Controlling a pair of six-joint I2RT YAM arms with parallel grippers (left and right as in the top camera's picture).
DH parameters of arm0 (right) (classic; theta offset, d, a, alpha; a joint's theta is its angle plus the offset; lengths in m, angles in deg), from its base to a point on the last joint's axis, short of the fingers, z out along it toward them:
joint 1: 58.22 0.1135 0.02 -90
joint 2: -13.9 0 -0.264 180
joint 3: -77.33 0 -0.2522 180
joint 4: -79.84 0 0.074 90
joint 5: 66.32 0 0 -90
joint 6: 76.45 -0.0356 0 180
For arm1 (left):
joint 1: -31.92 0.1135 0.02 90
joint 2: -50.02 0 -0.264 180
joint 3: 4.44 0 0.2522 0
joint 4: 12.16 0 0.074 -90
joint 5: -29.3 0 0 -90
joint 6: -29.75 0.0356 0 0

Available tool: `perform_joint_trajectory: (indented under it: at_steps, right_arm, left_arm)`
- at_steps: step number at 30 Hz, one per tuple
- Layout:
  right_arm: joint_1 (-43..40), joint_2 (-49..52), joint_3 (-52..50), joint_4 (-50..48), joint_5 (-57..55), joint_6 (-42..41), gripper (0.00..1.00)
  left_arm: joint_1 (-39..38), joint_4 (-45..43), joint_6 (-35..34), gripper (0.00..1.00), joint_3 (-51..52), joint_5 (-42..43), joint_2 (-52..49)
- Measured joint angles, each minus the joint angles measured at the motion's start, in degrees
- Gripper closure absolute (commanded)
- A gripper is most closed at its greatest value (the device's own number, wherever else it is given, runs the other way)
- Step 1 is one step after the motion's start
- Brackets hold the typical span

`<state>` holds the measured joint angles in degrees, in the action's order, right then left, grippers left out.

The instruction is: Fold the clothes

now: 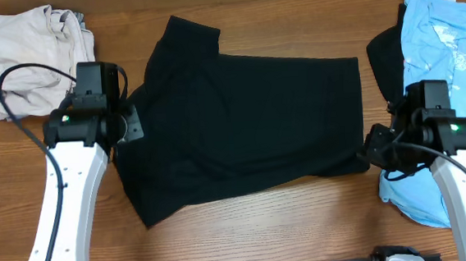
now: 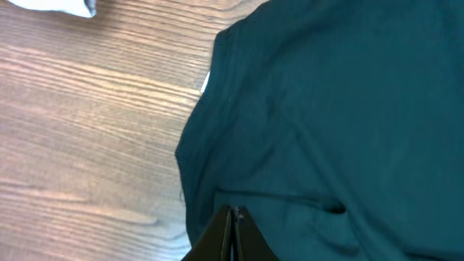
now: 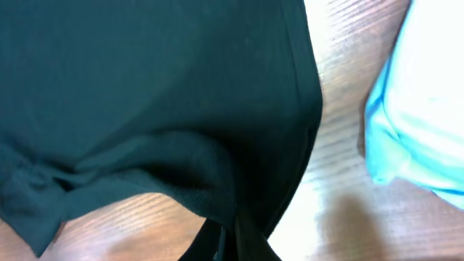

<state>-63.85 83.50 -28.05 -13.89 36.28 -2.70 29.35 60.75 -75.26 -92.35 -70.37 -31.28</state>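
Observation:
The black T-shirt [image 1: 241,122] lies spread across the middle of the wooden table [image 1: 264,227], slightly askew. My left gripper [image 1: 131,123] is at its left edge. In the left wrist view the left gripper [image 2: 233,212] is shut, its tips empty above the shirt [image 2: 348,101] just inside the hem. My right gripper [image 1: 369,150] is at the shirt's lower right corner. In the right wrist view the right gripper [image 3: 235,225] is shut on the shirt [image 3: 145,72], whose cloth is drawn up off the wood and drapes from the jaws.
A crumpled cream garment [image 1: 34,50] sits at the back left, and its edge [image 2: 58,6] shows in the left wrist view. A light-blue printed tee [image 1: 445,42] lies along the right side, close to the right gripper [image 3: 420,109]. A dark cloth [image 1: 384,54] pokes out beside it.

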Motion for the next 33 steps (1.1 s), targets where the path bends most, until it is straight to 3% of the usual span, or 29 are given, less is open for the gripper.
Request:
perform_joint_trajectory:
  at_steps: [2,11,16,21,28,33]
  right_arm:
    - [0.0,1.46,-0.66,-0.55,0.0,-0.04,0.96]
    - [0.0,4.07,-0.98,-1.88,0.0,-0.09,0.96]
    - [0.0,4.07,-0.98,-2.47,0.0,-0.07,0.96]
    - [0.0,4.07,-0.98,-2.62,-0.26,-0.02,0.96]
    - [0.0,4.07,-0.98,-2.62,-2.34,0.0,0.96]
    - [0.0,4.07,-0.98,-2.6,-2.62,-0.04,0.96]
  left_arm:
    - [0.0,-0.5,1.29,0.96,0.0,0.94,-1.62]
    - [-0.02,5.03,9.42,0.62,0.44,12.7,-10.78]
    - [-1.46,6.43,16.65,0.57,0.57,18.86,-15.23]
    - [-4.66,5.31,22.58,0.59,0.57,20.41,-20.59]
    - [-5.6,2.32,26.53,0.64,0.57,20.13,-28.68]
    - [-5.6,-0.17,27.67,0.59,0.68,19.96,-31.12]
